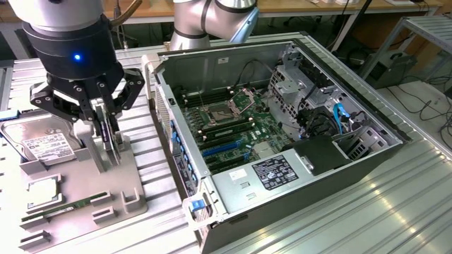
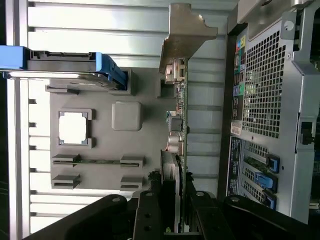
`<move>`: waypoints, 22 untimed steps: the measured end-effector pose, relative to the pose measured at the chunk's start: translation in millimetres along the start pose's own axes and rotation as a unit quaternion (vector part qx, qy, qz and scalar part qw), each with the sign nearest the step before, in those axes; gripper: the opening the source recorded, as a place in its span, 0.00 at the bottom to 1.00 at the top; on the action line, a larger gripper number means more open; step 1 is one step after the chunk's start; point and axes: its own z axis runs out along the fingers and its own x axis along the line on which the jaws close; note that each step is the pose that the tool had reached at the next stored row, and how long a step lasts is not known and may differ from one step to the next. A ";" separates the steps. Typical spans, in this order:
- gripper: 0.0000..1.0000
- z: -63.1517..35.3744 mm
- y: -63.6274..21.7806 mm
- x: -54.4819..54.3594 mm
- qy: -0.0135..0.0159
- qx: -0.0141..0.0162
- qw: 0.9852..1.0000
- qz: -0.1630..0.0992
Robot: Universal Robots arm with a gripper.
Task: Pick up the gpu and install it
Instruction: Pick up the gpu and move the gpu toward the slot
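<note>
A lab, judging by the ribbed metal bench (image 1: pixel 395 211), opened computer tower (image 1: pixel 205 66) and floor cables (image 1: pixel 427 108).

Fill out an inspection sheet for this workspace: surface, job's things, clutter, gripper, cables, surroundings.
Surface: ribbed metal table carrying a grey parts tray.
Job's things: gpu standing on edge over the tray; open computer case beside it.
Clutter: hard drive, square silver chip, memory stick in the tray.
Gripper: gripper shut on the gpu from above.
Cables: blue cable inside the case; black cables on the floor.
Surroundings: wooden bench behind, metal rack.
</note>
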 end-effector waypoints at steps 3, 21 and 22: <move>0.27 -15.2 0.0 -0.2 0.000 0.000 1.000 0.000; 0.27 -32.5 0.0 -0.4 0.000 0.000 1.000 0.000; 0.27 -33.3 0.0 -0.4 0.000 0.000 1.000 0.000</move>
